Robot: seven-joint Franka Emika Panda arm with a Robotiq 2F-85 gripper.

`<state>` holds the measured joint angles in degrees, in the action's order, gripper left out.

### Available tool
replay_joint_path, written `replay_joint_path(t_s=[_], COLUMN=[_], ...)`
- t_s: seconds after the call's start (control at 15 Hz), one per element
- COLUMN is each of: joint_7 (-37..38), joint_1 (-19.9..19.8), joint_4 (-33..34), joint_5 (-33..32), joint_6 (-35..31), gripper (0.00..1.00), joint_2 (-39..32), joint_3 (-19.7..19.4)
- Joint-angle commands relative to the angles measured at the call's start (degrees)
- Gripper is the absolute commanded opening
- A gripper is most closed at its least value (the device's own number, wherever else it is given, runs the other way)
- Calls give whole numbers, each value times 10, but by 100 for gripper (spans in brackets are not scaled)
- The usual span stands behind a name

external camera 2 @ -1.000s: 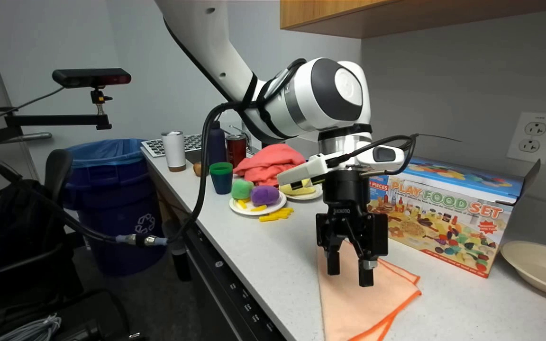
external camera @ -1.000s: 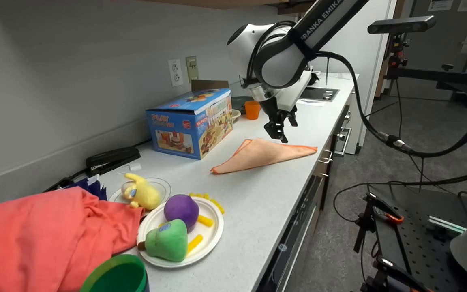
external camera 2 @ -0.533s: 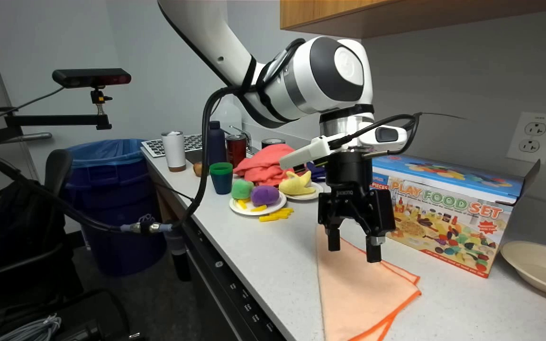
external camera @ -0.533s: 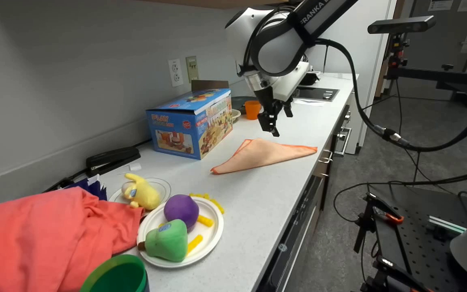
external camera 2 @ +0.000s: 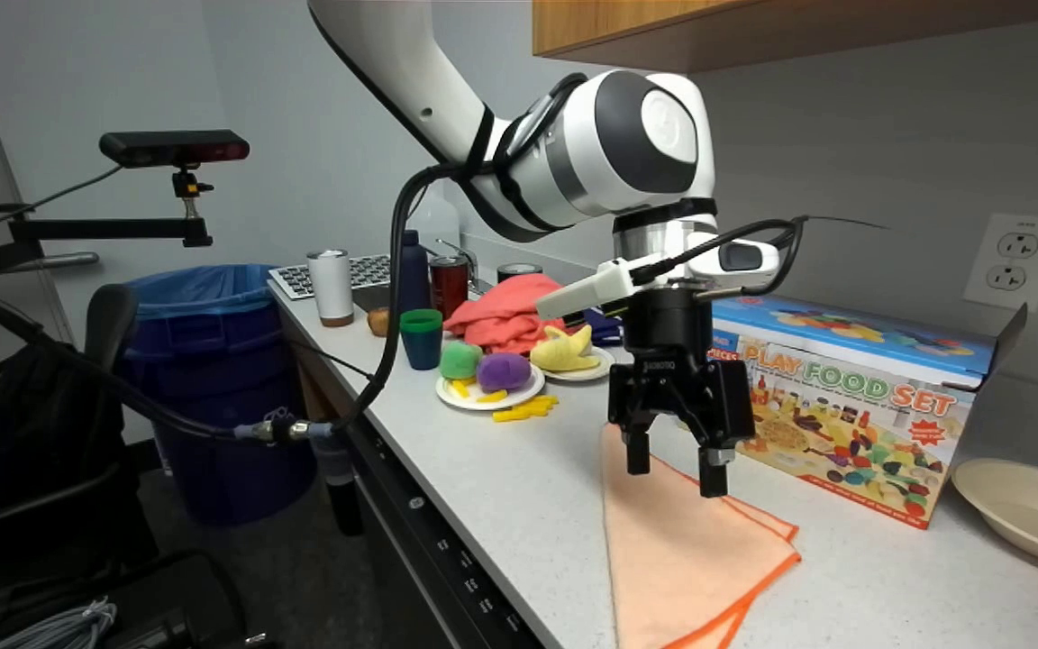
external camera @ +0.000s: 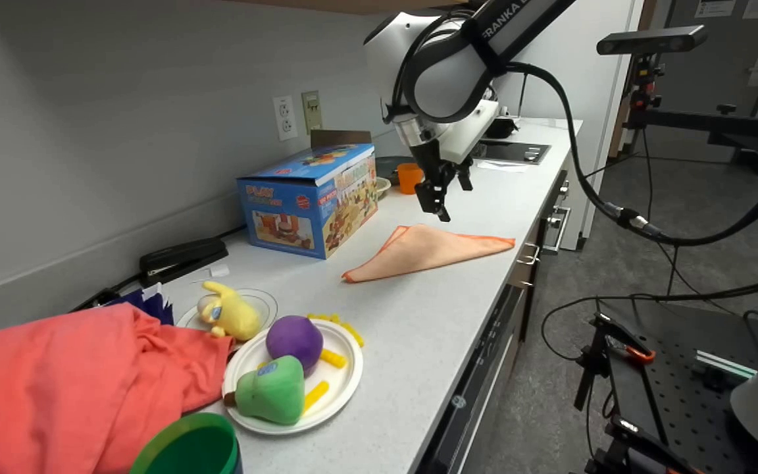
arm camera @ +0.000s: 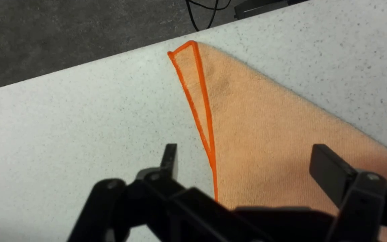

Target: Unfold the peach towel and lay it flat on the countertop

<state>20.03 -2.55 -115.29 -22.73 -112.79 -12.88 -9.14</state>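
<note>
I'm hovering w/ my fingers (arm camera: pixel 331 174) spread wide, gripping nothing, above the towel (external camera 2: pixel 690 559). It's lying on the counter (external camera 2: pixel 519 487), folded to a triangle; in an exterior view the box (external camera 2: pixel 843 424) is standing beyond it to the right, near but apart. In the wrist view two orange borders are showing on its left side, so prob. two layers are lying nearly stacked. That's worrying me most: pinching both at once, b/c the cloth's looking thin, and so lifting the whole triangle instead of opening it. If I'm stopping too high, I'm prob. closing on air; too low, prob. jamming into the counter. In the wrist view one finger's showing against bare counter, the other against cloth, so a quick squeeze is poss. bunching the border. Also risky: one corner's lying near the front edge, at the far side of that view, so a sideways tug is maybe dragging it out over the floor (arm camera: pixel 62 37). And reaching for the corner that's pointing right, I'm maybe bumping the box.
</note>
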Motion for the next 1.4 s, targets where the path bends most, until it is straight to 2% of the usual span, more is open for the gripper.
replay_joint_path(t_s=[0.0, 0.33, 0.53, 0.67, 0.93, 1.13, 1.33], joint_7=[-58, -149, -215, -256, -314, -322, -301], joint_1=[-26, -70, -100, -117, -139, -145, -136], joint_4=[78, 187, 237, 269, 308, 316, 289], joint_5=[50, 120, 165, 194, 224, 227, 209], joint_6=[4, 21, 36, 54, 91, 88, 64], gripper=[100, 97, 100, 98, 100, 100, 100], joint_2=[-43, -110, -154, -183, -217, -226, -215], joint_3=[1, -4, 3, 9, 17, 16, 9])
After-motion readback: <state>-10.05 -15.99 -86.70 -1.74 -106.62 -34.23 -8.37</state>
